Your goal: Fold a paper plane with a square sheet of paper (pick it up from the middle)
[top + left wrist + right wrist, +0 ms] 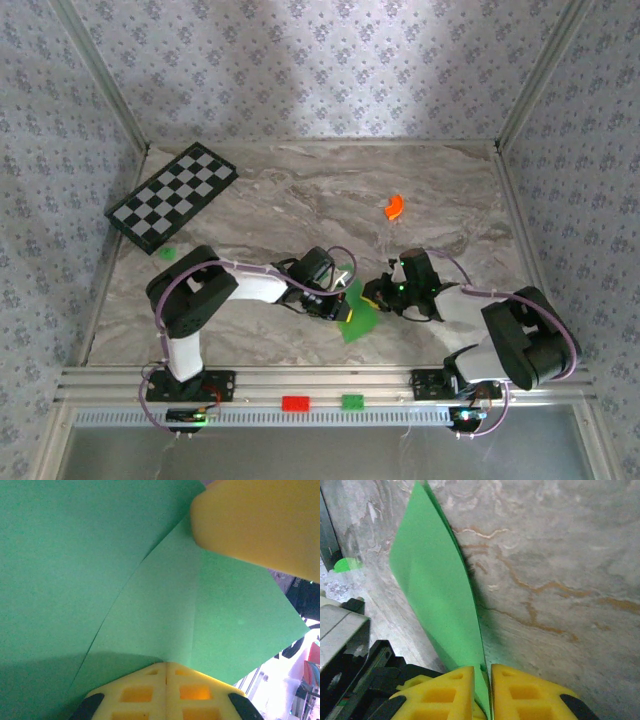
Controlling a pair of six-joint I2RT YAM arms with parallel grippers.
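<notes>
Evidently the left gripper [166, 666] has its yellow fingers pressed together on the thin, matte, bright green sheet of paper [150, 605]. They bite close to where a straight crease ends. I judge that this spot was chosen to pin the fold line, so the flaps on either side can hinge around it. A second, slanting edge shows that one layer already lies over another.

From the right wrist, the right gripper [487, 672] has its own yellow fingers drawn nearly together, with the green sheet of paper [435, 590] passing between them. That reads as a pinch on the paper's edge. The paper rises away from the fingers as a tall, narrow blade standing on edge above the grey marble-patterned counter [560, 555] and casts a shadow on it. I cannot tell whether its far tip touches the surface.

From above, the left gripper [338, 305] and right gripper [372, 293] sit just beside each other at the near middle of the counter [300, 190], with the green sheet of paper [358, 318] between them. Two close grips probably hold the limp paper taut enough to fold.

The black-and-white checkered board [172, 195], tiny green block [166, 252] and small orange curved piece [394, 207] lie well apart from the work.
</notes>
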